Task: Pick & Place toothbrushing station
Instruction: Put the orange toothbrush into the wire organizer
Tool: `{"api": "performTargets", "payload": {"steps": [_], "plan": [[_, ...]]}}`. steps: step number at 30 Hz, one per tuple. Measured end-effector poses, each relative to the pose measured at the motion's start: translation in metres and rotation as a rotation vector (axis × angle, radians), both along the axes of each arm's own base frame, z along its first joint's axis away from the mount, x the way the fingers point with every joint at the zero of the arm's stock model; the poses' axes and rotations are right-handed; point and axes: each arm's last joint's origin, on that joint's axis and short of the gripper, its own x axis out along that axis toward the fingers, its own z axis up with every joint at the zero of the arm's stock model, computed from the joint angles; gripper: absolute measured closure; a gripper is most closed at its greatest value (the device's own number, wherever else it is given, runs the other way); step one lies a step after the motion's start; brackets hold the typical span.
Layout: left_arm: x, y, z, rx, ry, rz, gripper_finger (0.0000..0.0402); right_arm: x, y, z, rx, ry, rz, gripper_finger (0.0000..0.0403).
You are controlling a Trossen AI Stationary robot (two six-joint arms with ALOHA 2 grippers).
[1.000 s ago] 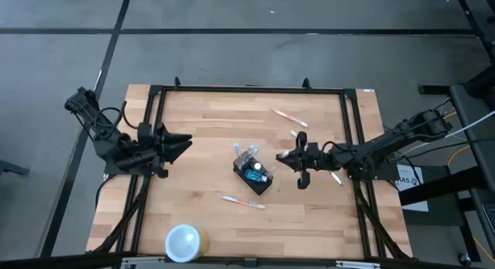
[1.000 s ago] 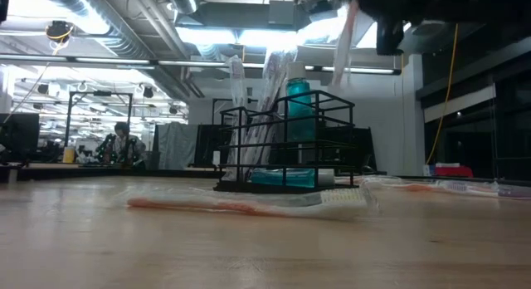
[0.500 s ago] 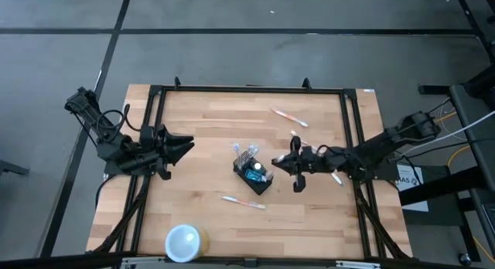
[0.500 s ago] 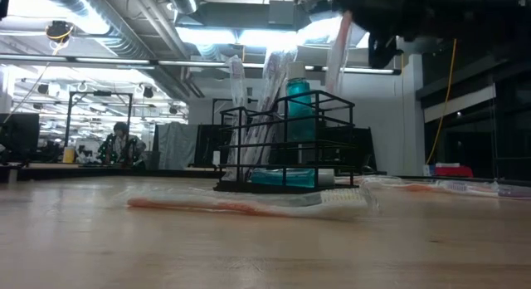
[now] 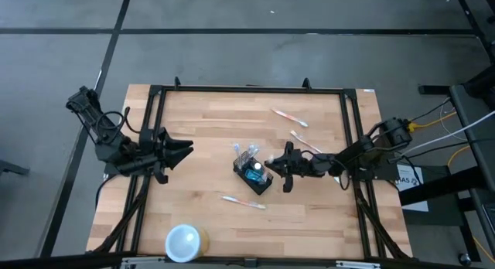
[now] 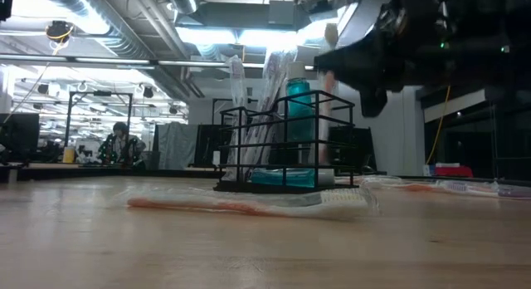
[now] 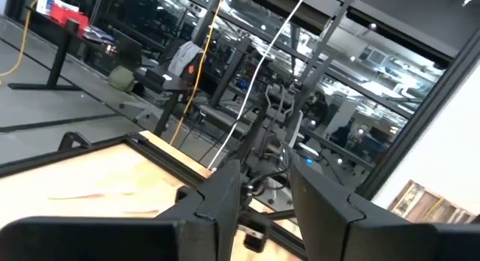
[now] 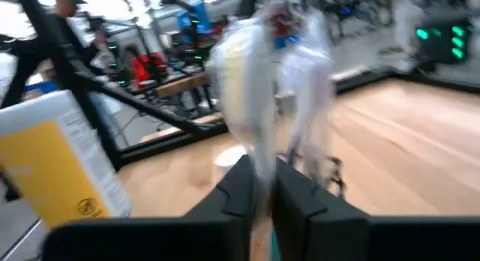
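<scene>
The black wire caddy point(image 5: 249, 165) stands mid-table, with wrapped toothbrushes and a teal bottle point(image 6: 299, 98) in it; it also shows in the low view point(image 6: 249, 148). My right gripper point(image 5: 271, 165) is at the caddy's right side, shut on a wrapped toothbrush point(image 6: 326, 90) that stands upright. My left gripper point(image 5: 188, 148) waits open over the table's left part, well clear of the caddy; its fingers point(image 7: 225, 193) stand apart in its wrist view. My right gripper pinches the wrapped toothbrush between its two fingers at the upper part of its shaft point(image 8: 257, 157). The fingers come level from the table's right and lie across it. The toothbrush stands upright, its lower end point(image 6: 319, 152) down among the caddy's wires; whether it rests there I cannot tell.
Four wrapped toothbrushes lie on the table: two beyond the caddy point(image 5: 284, 116) point(image 5: 302, 137), one partly under my right arm and one nearer the front edge point(image 5: 243, 201). A white cup point(image 5: 186, 242) stands at the front left. Black frame rails point(image 5: 151, 114) run along the table's sides.
My right gripper has gone toward the table's left, up to the caddy's right side, and down. The wrapped toothbrush has come with it, still upright, from high beside the caddy to a place with its lower end among the caddy's wires.
</scene>
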Motion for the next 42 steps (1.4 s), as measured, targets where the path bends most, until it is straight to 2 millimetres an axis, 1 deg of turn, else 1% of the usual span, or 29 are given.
{"api": "performTargets", "payload": {"steps": [3, 6, 8, 10, 13, 17, 21, 25, 26, 28, 31, 34, 37, 39, 42], "plan": [[-0.002, -0.002, 0.0, -0.003, 0.0, -0.013, 0.0286, 0.0, -0.002, -0.005, 0.053, 0.041, -0.06, 0.0314], [-0.004, -0.004, 0.0, -0.005, 0.002, -0.018, 0.0286, 0.0, -0.002, -0.003, 0.077, 0.024, -0.074, 0.0265], [-0.005, -0.005, 0.0, -0.006, 0.004, -0.019, 0.0286, -0.001, -0.002, 0.002, 0.09, -0.004, -0.071, 0.0242], [-0.005, -0.006, 0.0, -0.006, 0.004, -0.024, 0.0285, -0.001, -0.002, 0.005, 0.109, -0.018, -0.066, 0.0228], [-0.006, -0.007, 0.0, -0.006, 0.004, -0.031, 0.0286, -0.003, -0.001, 0.016, 0.13, -0.073, -0.04, 0.0219], [-0.006, -0.007, 0.0, 0.001, 0.005, -0.031, 0.0286, -0.012, 0.005, 0.039, 0.125, -0.167, -0.042, 0.0221], [-0.007, -0.006, 0.003, 0.015, -0.007, -0.027, 0.0286, -0.026, 0.007, 0.066, 0.071, -0.219, -0.123, 0.0235], [-0.007, -0.006, 0.006, 0.031, -0.023, -0.02, 0.0287, -0.045, 0.004, 0.096, 0.049, -0.242, -0.214, 0.025], [-0.007, -0.005, 0.007, 0.033, -0.024, -0.018, 0.0288, -0.049, 0.004, 0.104, 0.044, -0.225, -0.241, 0.0253], [-0.007, -0.005, 0.007, 0.039, -0.022, -0.016, 0.0288, -0.054, 0.001, 0.121, 0.02, -0.138, -0.298, 0.0258], [-0.006, -0.006, 0.006, 0.056, -0.01, -0.006, 0.0286, -0.058, -0.004, 0.147, -0.001, 0.074, -0.312, 0.0261], [-0.004, -0.007, 0.005, 0.08, 0.0, -0.001, 0.0286, -0.063, -0.012, 0.18, 0.023, 0.262, -0.287, 0.0261], [-0.004, -0.007, 0.004, 0.081, 0.009, 0.018, 0.0287, -0.073, -0.025, 0.212, 0.141, 0.424, -0.328, 0.0261], [-0.004, -0.006, 0.004, 0.08, 0.017, 0.042, 0.0288, -0.079, -0.036, 0.228, 0.26, 0.506, -0.38, 0.0261], [-0.001, -0.004, 0.003, 0.083, 0.03, 0.09, 0.0288, -0.081, -0.053, 0.247, 0.451, 0.508, -0.488, 0.0261]]}}
